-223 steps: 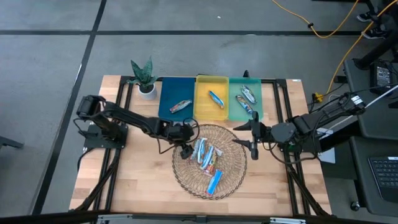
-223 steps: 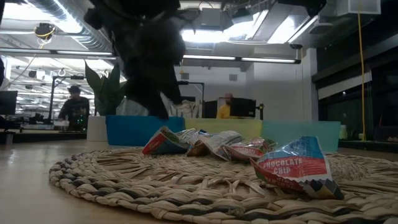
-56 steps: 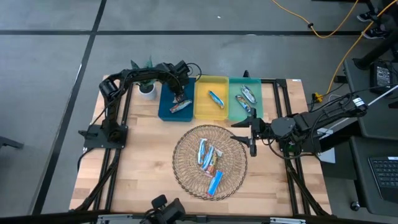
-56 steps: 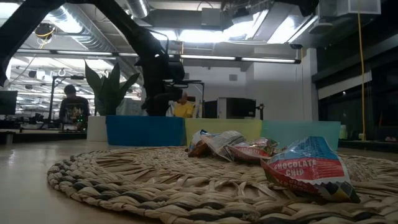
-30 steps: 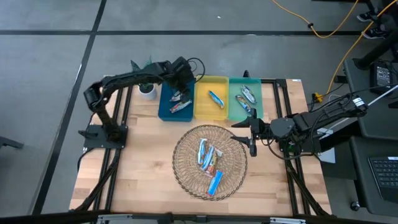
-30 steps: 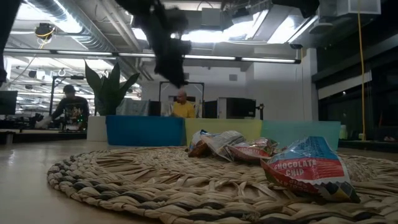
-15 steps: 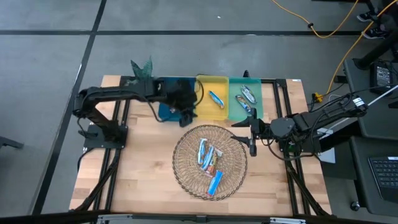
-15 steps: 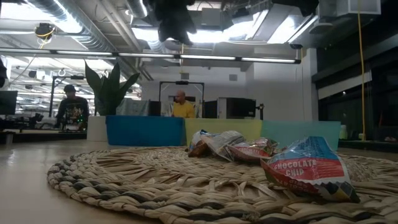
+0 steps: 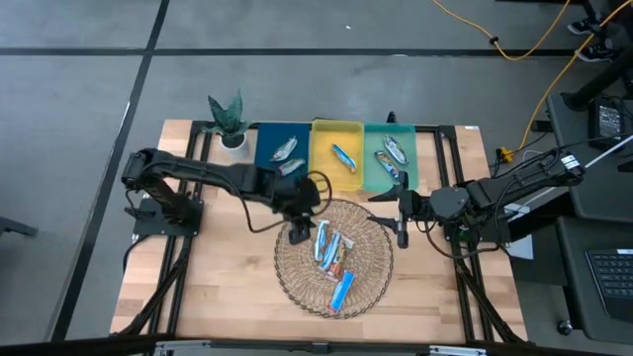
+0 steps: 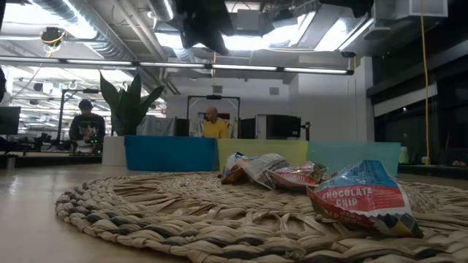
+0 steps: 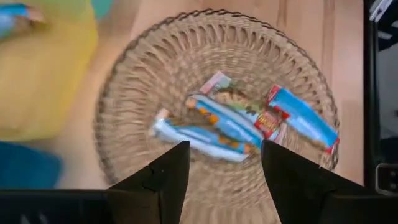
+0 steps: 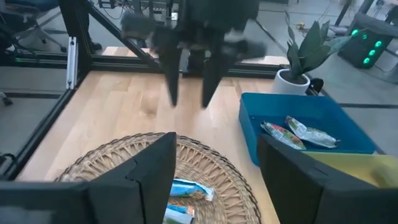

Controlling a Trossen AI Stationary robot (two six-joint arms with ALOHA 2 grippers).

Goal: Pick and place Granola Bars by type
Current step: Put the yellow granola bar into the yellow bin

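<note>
Centre of the high view: left hand [image 9: 299, 229] hangs over the upper-left edge of the wicker basket [image 9: 297, 282], fingers parted, nothing held, prob. lined up for another pick. Granola Bars [image 9: 331, 253] lie piled mid-basket, one blue bar lower down. Sorted ones sit in the blue tray [image 9: 265, 143], yellow tray [image 9: 326, 168] and green tray [image 9: 407, 158] at top. Right hand [image 9: 400, 225] waits by the basket's right rim well above the bench [image 9: 218, 287], also parted, empty.
</note>
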